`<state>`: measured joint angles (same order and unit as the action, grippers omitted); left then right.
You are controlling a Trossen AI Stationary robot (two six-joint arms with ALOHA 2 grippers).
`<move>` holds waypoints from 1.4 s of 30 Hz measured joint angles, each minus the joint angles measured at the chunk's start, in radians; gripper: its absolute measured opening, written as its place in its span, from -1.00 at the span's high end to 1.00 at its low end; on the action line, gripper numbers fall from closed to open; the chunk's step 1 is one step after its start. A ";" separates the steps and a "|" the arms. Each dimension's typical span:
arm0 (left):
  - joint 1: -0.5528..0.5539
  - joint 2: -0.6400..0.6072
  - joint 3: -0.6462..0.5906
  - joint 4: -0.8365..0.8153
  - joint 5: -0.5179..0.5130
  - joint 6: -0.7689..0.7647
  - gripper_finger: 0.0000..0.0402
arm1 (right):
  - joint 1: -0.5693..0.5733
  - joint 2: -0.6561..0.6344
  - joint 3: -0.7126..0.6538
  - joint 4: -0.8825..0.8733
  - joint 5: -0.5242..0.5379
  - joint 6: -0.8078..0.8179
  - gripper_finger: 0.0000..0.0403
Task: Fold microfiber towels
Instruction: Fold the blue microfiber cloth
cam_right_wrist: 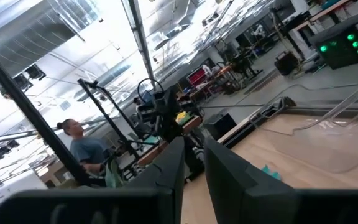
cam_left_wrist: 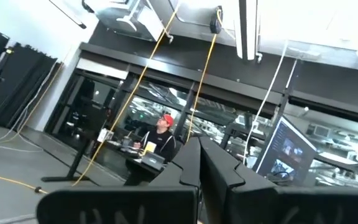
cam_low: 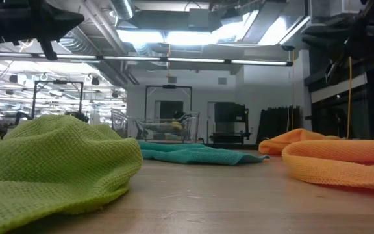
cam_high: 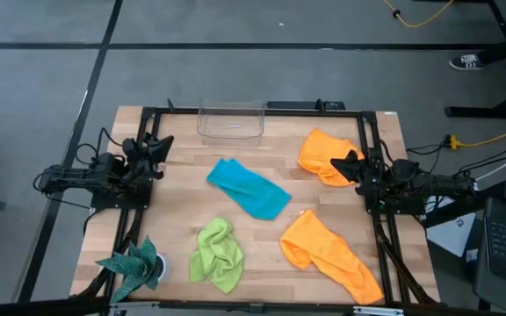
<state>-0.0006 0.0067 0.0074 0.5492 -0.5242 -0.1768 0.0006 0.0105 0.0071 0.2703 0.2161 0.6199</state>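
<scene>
My right claw (cam_high: 337, 164) has its two fingers a small crack apart with nothing in them, and its tip hangs over one orange towel (cam_high: 321, 154) near the clear plastic box (cam_high: 231, 121), while my left claw (cam_high: 165, 140) is squeezed shut and empty on the other side of that box. I see the blue towel (cam_high: 247, 188) lying just in front of the box. Farther from the box lie the green towel (cam_high: 217, 254) and the other orange towel (cam_high: 328, 254), all crumpled, and a dark spiky plant (cam_high: 133, 266) sits beside the green one.
</scene>
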 joint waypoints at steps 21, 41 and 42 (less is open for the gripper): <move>0.000 0.306 0.283 0.054 0.358 -0.109 0.46 | 0.000 0.001 0.000 0.371 0.000 -0.166 -0.04; 0.000 0.977 0.817 -0.475 0.446 -0.068 0.45 | 0.000 0.559 0.484 -0.297 -0.314 -0.065 -0.05; 0.000 0.986 0.820 -0.475 0.443 -0.073 0.45 | 0.000 0.614 0.514 -0.343 -0.350 -0.079 -0.05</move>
<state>-0.0002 0.9930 0.8275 0.0746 -0.0811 -0.2497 0.0006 0.6246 0.5215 -0.0728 -0.1339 0.5405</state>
